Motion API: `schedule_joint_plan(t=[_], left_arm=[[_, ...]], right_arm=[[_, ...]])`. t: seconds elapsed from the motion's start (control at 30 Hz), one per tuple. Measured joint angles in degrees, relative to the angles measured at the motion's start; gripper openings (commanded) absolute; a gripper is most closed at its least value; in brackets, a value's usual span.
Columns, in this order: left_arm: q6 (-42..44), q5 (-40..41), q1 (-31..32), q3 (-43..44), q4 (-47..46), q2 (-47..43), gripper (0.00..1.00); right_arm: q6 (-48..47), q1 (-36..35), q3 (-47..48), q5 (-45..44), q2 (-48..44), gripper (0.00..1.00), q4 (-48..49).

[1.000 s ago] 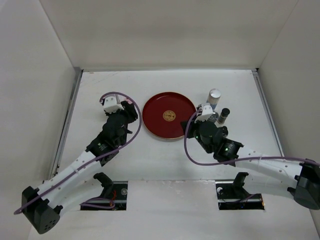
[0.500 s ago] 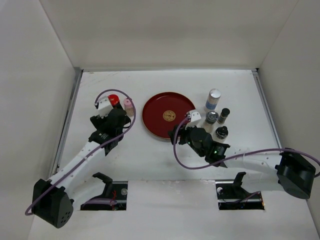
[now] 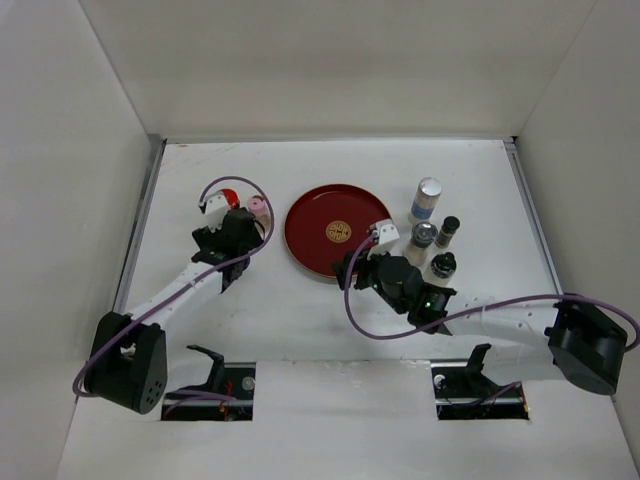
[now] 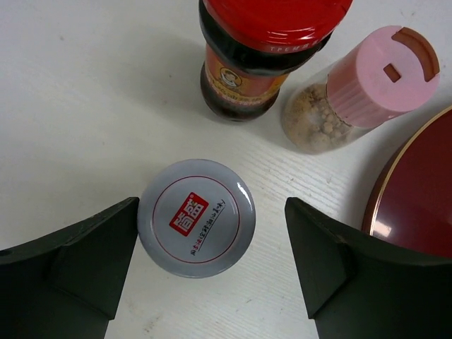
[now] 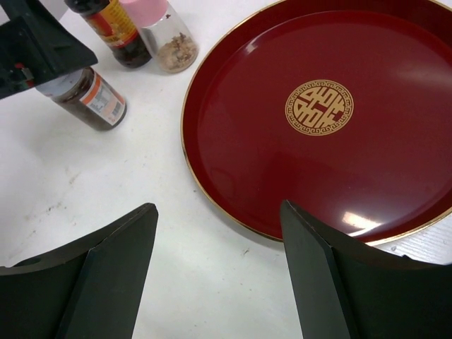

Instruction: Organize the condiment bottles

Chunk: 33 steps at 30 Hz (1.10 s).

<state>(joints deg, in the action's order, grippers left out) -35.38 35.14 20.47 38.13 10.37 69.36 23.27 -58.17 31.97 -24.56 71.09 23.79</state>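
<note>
— Left gripper (image 4: 212, 208) hangs spread over the silver-lidded jar (image 4: 196, 217); is it gripped?
— No. It stands upright between the jaws, hard by one, clear of the other. Red-lidded jar (image 4: 247, 63) and pink-capped shaker (image 4: 357, 88) crowd just beyond; the red tray (image 4: 417, 198) lies bare to one side.
— Right gripper (image 5: 219, 282)?
— Spread, empty, at the tray's near rim.

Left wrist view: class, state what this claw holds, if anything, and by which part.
Nothing is held. The left claw is open around the silver-lidded jar, with a clear gap between its lid and one finger.
</note>
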Motion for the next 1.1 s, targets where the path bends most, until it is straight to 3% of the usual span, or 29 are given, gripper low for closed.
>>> schedule_joint_plan(t=[0.1, 0.3, 0.43, 0.57, 0.63, 0.73, 0.8, 1.1], left_arm=[[0.0, -0.63, -0.57, -0.81, -1.53, 0.79, 0.75], [0.13, -0.76, -1.29, -2.64, -2.8, 0.81, 0.45], [0.2, -0.9, -0.83, -2.73, -2.4, 0.09, 0.33], [0.44, -0.55, 3.69, -2.58, 1.49, -4.72, 0.31], [0.63, -0.22, 7.76, -1.16, 3.23, -7.39, 0.31], [0.87, -0.48, 12.96, 4.26, 3.54, -6.75, 0.31], [1.38, -0.7, 15.56, 8.79, 1.18, -3.54, 0.31], [5.9, -6.71, 15.93, 28.22, -11.82, 25.33, 0.31]], right_arm=[[0.0, 0.0, 0.0, 0.02, 0.31, 0.77, 0.28], [0.0, 0.0, 0.0, 0.02, 0.39, 0.77, 0.33], [0.02, 0.02, -0.11, 0.0, 0.37, 0.77, 0.66], [0.04, 0.09, -1.31, -0.37, -0.72, 0.76, 1.38], [0.04, 0.42, -2.16, -0.79, -1.77, 0.71, 1.6], [0.13, 1.42, -2.99, -1.55, -2.91, 0.44, 2.21], [0.57, 2.27, -2.99, -1.92, -3.1, 0.32, 2.45], [1.62, 3.74, -3.56, -2.43, -3.89, 0.36, 2.43]])
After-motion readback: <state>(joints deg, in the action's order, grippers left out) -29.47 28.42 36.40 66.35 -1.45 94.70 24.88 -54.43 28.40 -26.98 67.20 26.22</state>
